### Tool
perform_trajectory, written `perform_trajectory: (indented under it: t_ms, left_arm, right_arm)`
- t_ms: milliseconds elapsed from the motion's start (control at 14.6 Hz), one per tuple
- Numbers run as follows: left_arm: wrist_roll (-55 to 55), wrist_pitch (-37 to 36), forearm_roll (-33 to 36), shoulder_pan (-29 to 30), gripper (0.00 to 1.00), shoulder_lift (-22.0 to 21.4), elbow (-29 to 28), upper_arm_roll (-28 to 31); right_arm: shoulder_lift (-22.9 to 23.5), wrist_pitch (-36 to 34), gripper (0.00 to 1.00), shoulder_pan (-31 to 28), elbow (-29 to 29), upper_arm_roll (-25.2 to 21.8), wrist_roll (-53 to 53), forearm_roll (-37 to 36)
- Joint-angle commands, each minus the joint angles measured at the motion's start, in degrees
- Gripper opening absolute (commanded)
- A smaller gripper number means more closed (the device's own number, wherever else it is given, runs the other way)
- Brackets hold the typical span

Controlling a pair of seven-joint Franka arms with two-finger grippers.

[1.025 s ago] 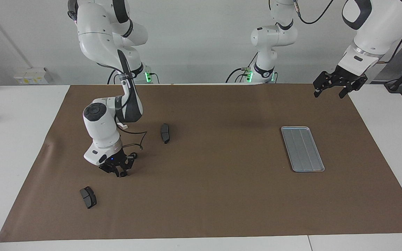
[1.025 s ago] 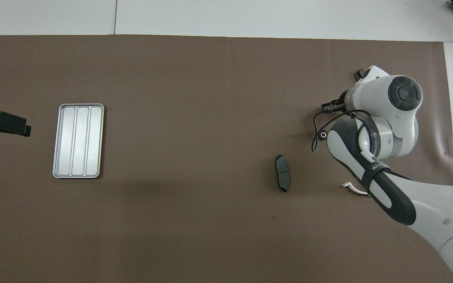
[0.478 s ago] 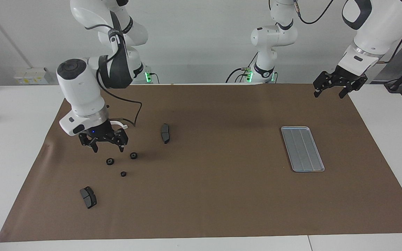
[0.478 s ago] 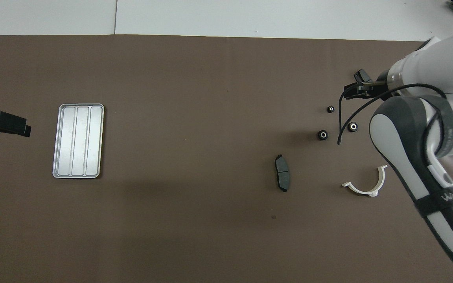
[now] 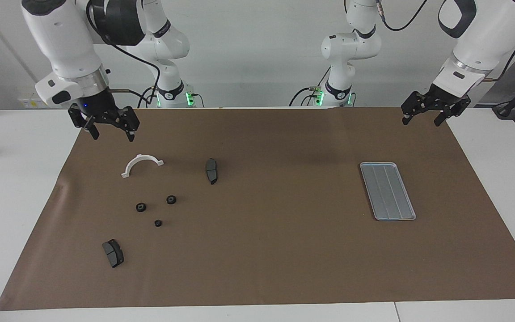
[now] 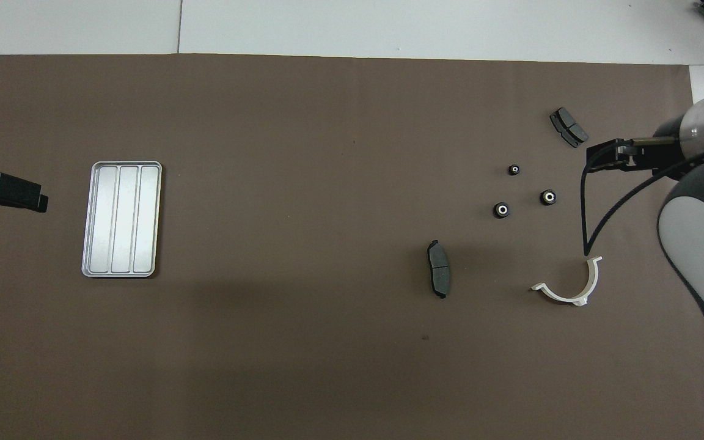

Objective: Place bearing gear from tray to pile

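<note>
The flat silver-grey ridged metal tray [image 5: 388, 191] lies in the middle height of the facing view toward the left arm's end of the brown paper mat [image 5: 284, 250], and nothing shows in it. The three small black round bearing gears [image 5: 171, 200] [image 5: 141, 207] [image 5: 158, 222] all sit on the mat toward the right arm's end, close together but not touching. They form the pile with the white semicircular plastic bracket [image 5: 141, 163] higher in the frame, one dark grey brake pad [image 5: 212, 170] beside it and another dark grey brake pad [image 5: 113, 253] lower in the frame. The right gripper [image 5: 111, 132] hangs high in the frame over the mat's edge, above the bracket, with its jaws spread wide and holding nothing. The left gripper [image 5: 422, 120] waits over the mat's upper corner at its own end, jaws likewise apart and empty. Judged from this, the transfer looks complete and the step in hand is the right arm's retreat from the pile. To do it well, the arm should travel up and away with the jaws held apart, and its loose black cable [image 6: 585, 208] should stay above the parts. The gears are round and light and would likely roll at a brush. Any return over the white tabletop [image 5: 16, 201] should skirt the pile, not cross it.
</note>
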Motion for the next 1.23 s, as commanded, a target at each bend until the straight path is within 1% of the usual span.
perform_trajectory:
  t_ms: [0,68,342,546,751,1161]
  left_arm:
    - [0.4,0.0,0.7,0.7,1.00,-1.4,-1.4,-0.4]
    - [0.4,0.0,0.7,0.6,1.00,-1.4,-1.4,-0.4]
    - [0.4,0.0,0.7,0.7,1.00,-1.4,-1.4,-0.4]
    - [0.4,0.0,0.7,0.7,1.00,-1.4,-1.4,-0.4]
    - [0.4,0.0,0.7,0.7,1.00,-1.4,-1.4,-0.4]
    - [0.4,0.0,0.7,0.7,1.00,-1.4,-1.4,-0.4]
  right_arm:
    - [-0.5,-2.2,1.00,-0.9,0.3,0.4,4.1,2.0]
    - [-1.0,-1.9,1.00,-0.9,-0.3,0.3,4.8,3.1]
    - [-1.3,-2.0,1.00,-0.9,-1.1,0.4,4.0,3.4]
    - [-1.6,-2.0,1.00,-0.1,-1.4,0.5,4.2,2.5]
    - [-1.8,-0.2,1.00,-0.3,-2.3,0.4,0.3,0.6]
    - [-2.0,-1.0,1.00,-0.8,-2.6,0.5,0.5,1.4]
